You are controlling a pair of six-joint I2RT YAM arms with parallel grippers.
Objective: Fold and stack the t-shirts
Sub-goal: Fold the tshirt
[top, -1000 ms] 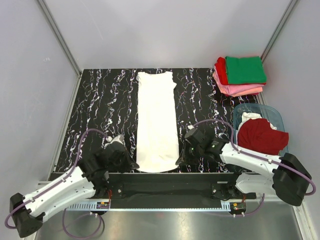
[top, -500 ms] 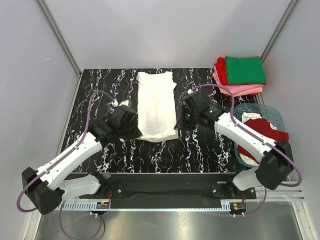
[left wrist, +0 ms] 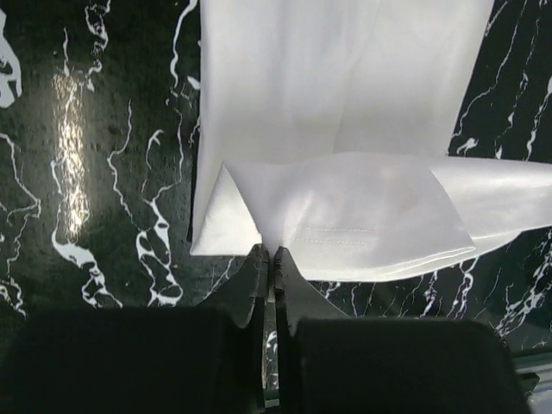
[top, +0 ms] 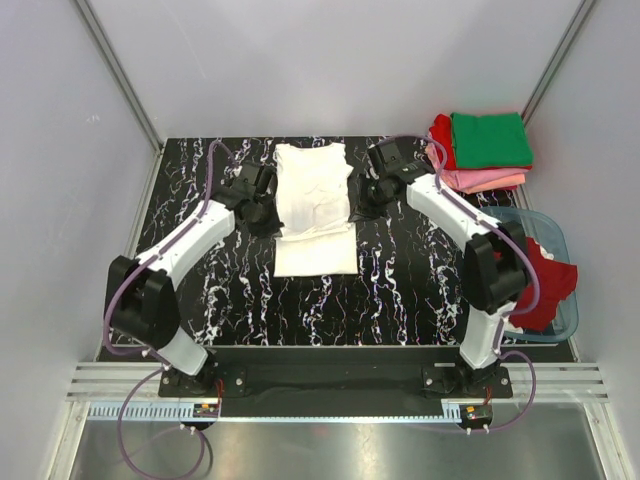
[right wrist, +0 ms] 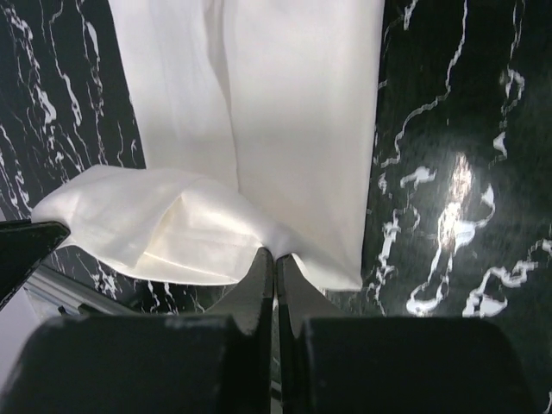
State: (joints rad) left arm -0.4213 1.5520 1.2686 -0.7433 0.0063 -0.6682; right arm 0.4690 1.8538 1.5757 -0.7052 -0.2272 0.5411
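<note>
left claw (left wrist: 268,257): clamped on near-left hem corner | white t-shirt (top: 315,190): mid-counter (top: 190,185), narrow strip, hem doubled over toward collar | right claw (right wrist: 276,259): clamped on near-right hem corner | step: folding in half | next, judged: lay hem square on collar, let go together, then carry to folded stack (top: 485,150) at far right

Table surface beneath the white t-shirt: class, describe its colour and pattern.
The table is black with white marble-like veining; the top external view shows it best.
</note>
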